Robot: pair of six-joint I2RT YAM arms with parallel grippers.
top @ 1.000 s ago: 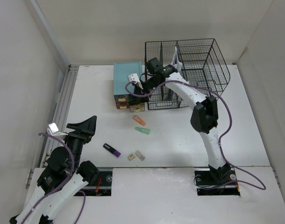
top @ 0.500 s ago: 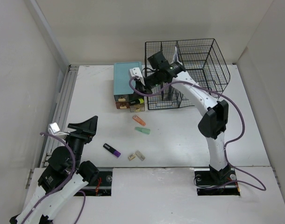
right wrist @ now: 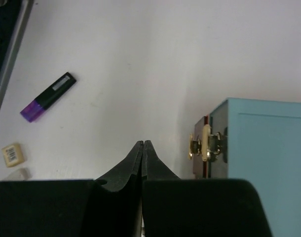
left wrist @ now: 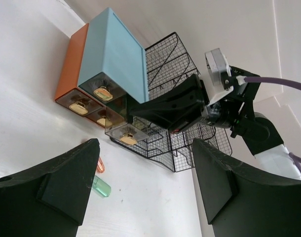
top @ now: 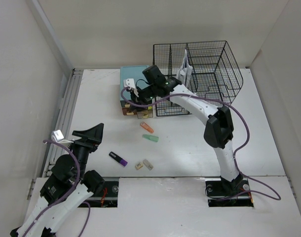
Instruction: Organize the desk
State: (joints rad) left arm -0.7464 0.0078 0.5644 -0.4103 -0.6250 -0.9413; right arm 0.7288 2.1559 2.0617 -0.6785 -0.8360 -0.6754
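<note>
Your right tool point(right wrist: 142, 148) has its fingers pressed together, with nothing seen between them. It reaches across to the front of the teal-topped drawer box point(top: 133, 81), tip down by the drawers. In the left wrist view one clear drawer point(left wrist: 123, 132) sticks out further than the others, and the right tool's tip sits at its top edge; you can't tell if they touch.

Your left tool point(left wrist: 146, 148) is spread wide and empty, held up at the near left corner, well apart from everything.

The worktop point(top: 190, 148) is the white slab filling the middle of the top view, with a grey rail point(top: 66, 113) along its left edge and both arm bases at its near edge. The drawer box stands at the back, with the black wire rack point(top: 205, 74) just beside it on the right.

Loose on the worktop in front of the box:
- an orange marker point(top: 147, 127)
- a green marker point(top: 150, 138)
- a purple-tipped highlighter point(top: 118, 158)
- two small erasers point(top: 139, 166), side by side near the front edge
</note>
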